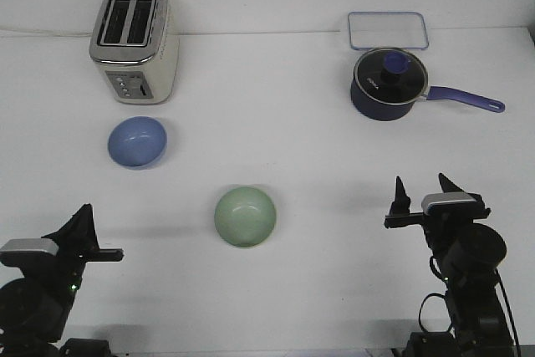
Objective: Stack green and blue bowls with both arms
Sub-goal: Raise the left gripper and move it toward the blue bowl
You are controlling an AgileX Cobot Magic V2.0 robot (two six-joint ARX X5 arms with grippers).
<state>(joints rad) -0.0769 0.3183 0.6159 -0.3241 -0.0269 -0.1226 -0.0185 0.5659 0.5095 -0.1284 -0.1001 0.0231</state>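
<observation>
Right pincer (425, 190) open; green bowl (245, 216) untouched.

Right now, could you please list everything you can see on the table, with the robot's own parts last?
toaster: one, cream and silver, far left, upright.
blue bowl: one, periwinkle, just in front of the toaster.
green bowl: one, pale green, near the middle, apart from the blue bowl.
saucepan: one, dark navy, lidded, far right, handle pointing right.
clear tray: one, transparent with bluish rim, behind the saucepan.
table: one, white.
left end effector: one, black, near left corner, holding nothing.
right end effector: one, black, near right, fingers apart, holding nothing.
</observation>
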